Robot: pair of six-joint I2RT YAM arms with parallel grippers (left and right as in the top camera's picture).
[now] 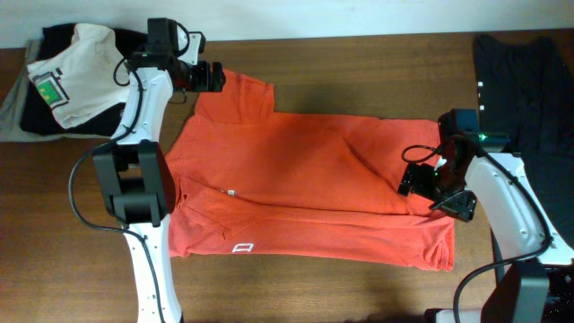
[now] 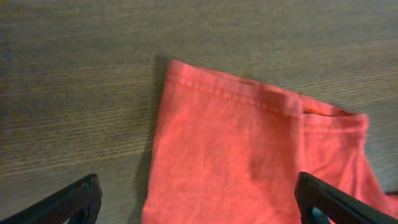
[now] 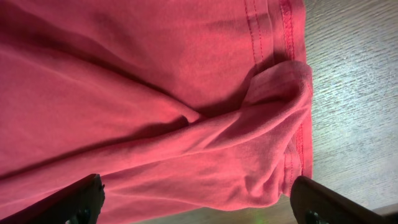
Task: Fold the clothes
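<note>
T-shirt (image 1: 305, 179) of red-orange cotton, short-sleeved, lies spread across the brown wooden table (image 1: 359, 63), its near edge folded over. The left claw (image 1: 213, 76) hangs with its fingers spread wide above the far sleeve (image 2: 249, 155), gripping nothing. The right claw (image 1: 437, 193) gapes equally wide over bunched fabric at the hem (image 3: 292, 37), also empty.

White shirt (image 1: 79, 74) atop dark pile (image 1: 32, 115) far-left; black garment (image 1: 529, 81) right.
</note>
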